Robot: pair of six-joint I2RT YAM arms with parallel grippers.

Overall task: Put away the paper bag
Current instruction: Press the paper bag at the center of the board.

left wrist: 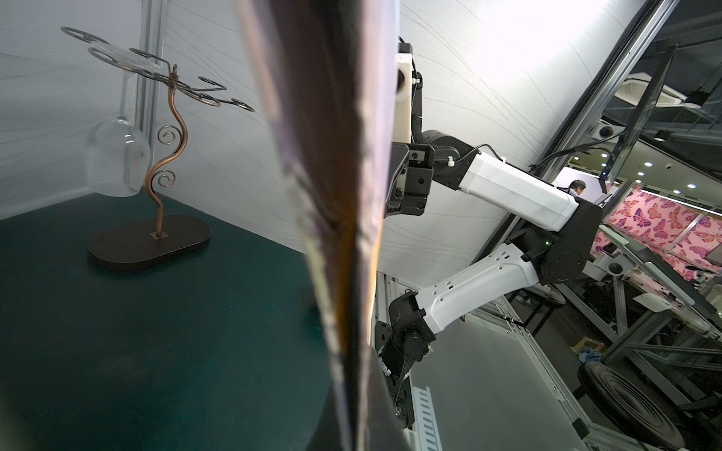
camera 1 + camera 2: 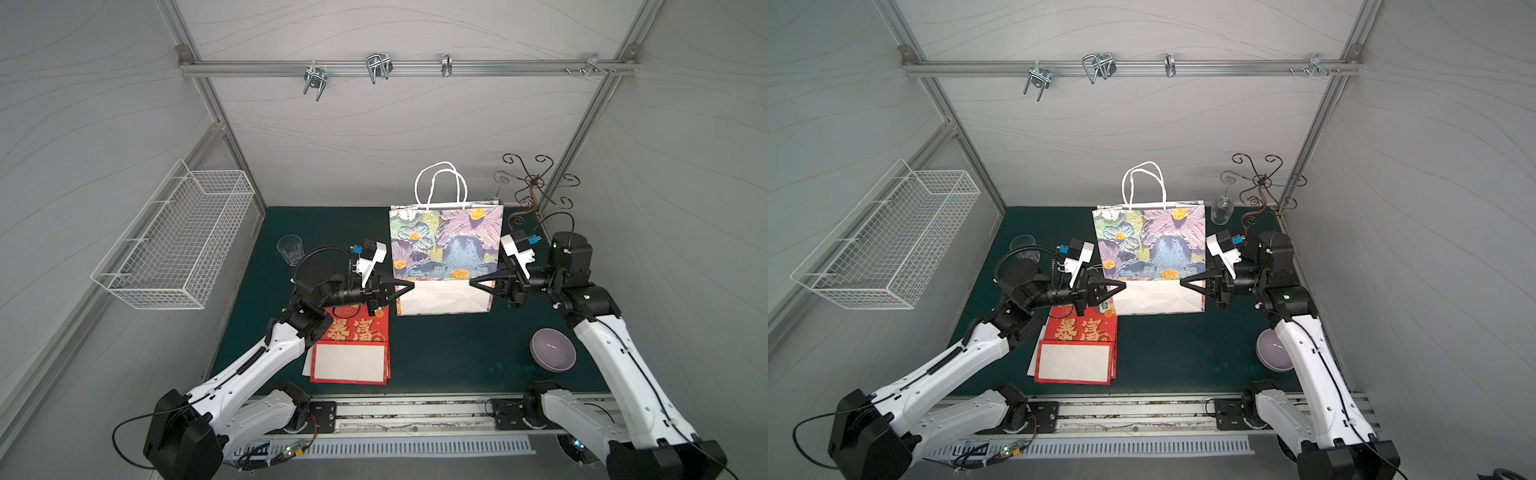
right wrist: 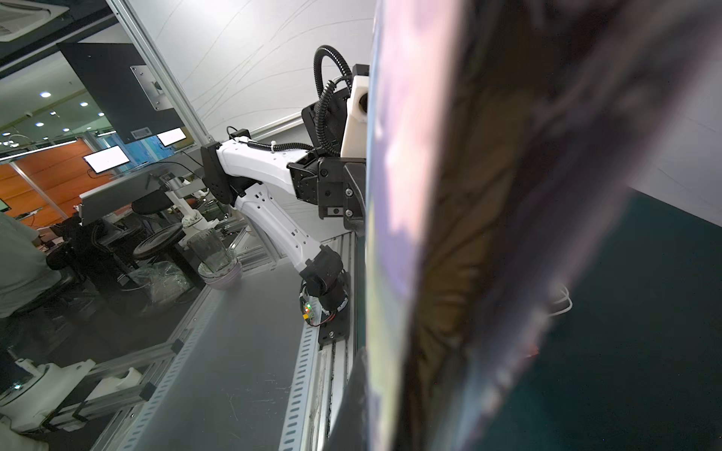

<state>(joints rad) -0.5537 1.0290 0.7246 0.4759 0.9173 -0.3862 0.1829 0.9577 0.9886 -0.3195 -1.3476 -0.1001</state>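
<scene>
1. Top views both show the flower-printed paper bag with white rope handles (image 2: 446, 241) upright toward the far edge of the dark green desk (image 2: 436, 353).
2. Left end effector (image 2: 411, 285) is closed on its left side edge.
3. Right end effector (image 2: 472, 283) is closed on its right side edge.
</scene>
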